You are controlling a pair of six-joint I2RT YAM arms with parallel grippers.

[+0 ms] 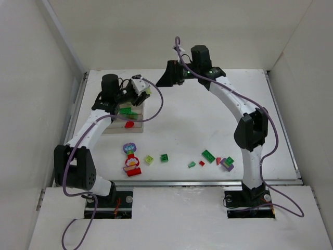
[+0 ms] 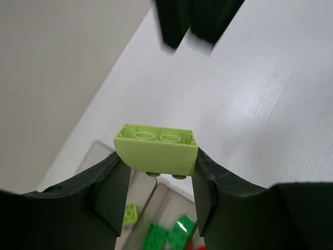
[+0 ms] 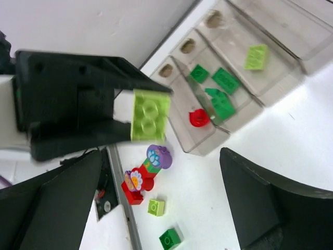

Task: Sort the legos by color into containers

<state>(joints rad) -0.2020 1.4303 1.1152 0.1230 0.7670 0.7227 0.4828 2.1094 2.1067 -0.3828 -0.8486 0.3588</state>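
One lime brick point(image 2: 155, 153), pinched by the left gripper point(image 2: 158, 179) over the worktop's left-edge tray point(image 3: 283, 31), should drop into the lime compartment point(image 3: 237, 44); the right gripper point(image 3: 161, 205) gapes wide.

Bright, even light from above falls on the white desk point(image 1: 208, 120) and casts only faint, soft shadows, and the overhead view is sharp, while in both wrist views the near, dark claw fingers point(image 2: 109, 203) are blurred.

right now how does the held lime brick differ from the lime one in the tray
Held lime brick is clamped midair in the left fingers; tray lime brick lies loose in the tray. Held lime brick has a curved side; tray lime brick looks flat. Same lime colour.
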